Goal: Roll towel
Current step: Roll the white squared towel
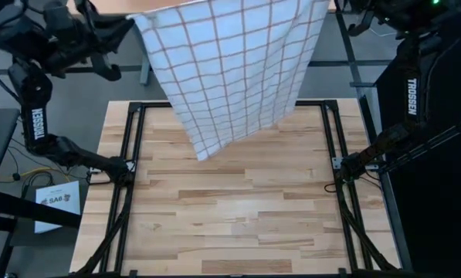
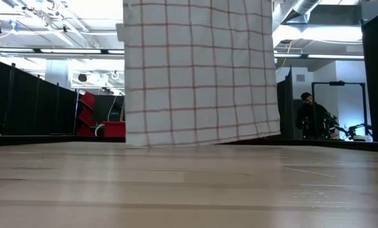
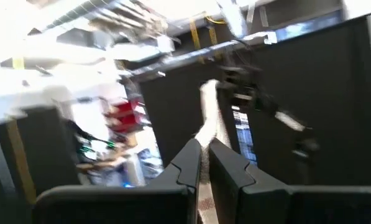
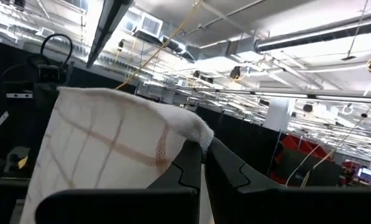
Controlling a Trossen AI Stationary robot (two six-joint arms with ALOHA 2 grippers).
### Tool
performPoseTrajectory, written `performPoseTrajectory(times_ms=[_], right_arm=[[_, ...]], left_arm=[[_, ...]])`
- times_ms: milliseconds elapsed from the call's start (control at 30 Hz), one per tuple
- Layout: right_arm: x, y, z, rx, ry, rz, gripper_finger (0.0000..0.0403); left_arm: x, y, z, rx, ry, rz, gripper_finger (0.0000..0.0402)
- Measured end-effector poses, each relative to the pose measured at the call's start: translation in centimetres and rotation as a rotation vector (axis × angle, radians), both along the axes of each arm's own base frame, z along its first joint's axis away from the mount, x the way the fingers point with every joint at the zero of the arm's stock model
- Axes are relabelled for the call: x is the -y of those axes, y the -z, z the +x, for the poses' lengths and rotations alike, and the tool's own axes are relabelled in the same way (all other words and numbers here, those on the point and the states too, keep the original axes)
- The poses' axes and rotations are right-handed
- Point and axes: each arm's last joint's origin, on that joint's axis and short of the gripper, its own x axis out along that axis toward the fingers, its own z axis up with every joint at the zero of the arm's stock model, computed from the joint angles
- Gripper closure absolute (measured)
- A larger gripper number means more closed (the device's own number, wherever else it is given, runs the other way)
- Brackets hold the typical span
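The towel (image 1: pixel 234 69), white with a thin reddish-brown grid, hangs spread out above the far half of the wooden table (image 1: pixel 238 208). In the low view the towel (image 2: pixel 198 76) is a flat sheet whose lower edge hovers close to the tabletop. My left gripper (image 3: pixel 204 163) is shut on one upper corner, and the cloth (image 3: pixel 210 112) runs up from between its fingers. At the opposite upper corner my right gripper (image 4: pixel 202 163) is shut on the cloth (image 4: pixel 110 149), which drapes away from it. Both arms are raised at the table's far side.
Black metal rails (image 1: pixel 130 201) run along both sides of the table, with arm mounts at left and right. A white labelled box (image 1: pixel 59 202) lies off the table's left edge. Far behind, a person (image 2: pixel 309 114) stands by dark partitions.
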Motion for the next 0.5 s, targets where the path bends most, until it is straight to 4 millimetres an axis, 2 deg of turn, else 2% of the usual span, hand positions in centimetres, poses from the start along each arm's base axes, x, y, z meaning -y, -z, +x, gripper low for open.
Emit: performPoseTrajectory(times_ms=[167, 500], right_arm=[[0.2, 0.3, 0.1, -0.011, 0.003, 0.027, 0.0403], [0.6, 0.6, 0.2, -0.038, 0.020, 0.027, 0.0403]], left_arm=[[-0.3, -0.2, -0.4, 0.002, -0.076, 0.055, 0.0393], [-3.1, 0.3, -0.3, -0.050, -0.242, 0.064, 0.0393]])
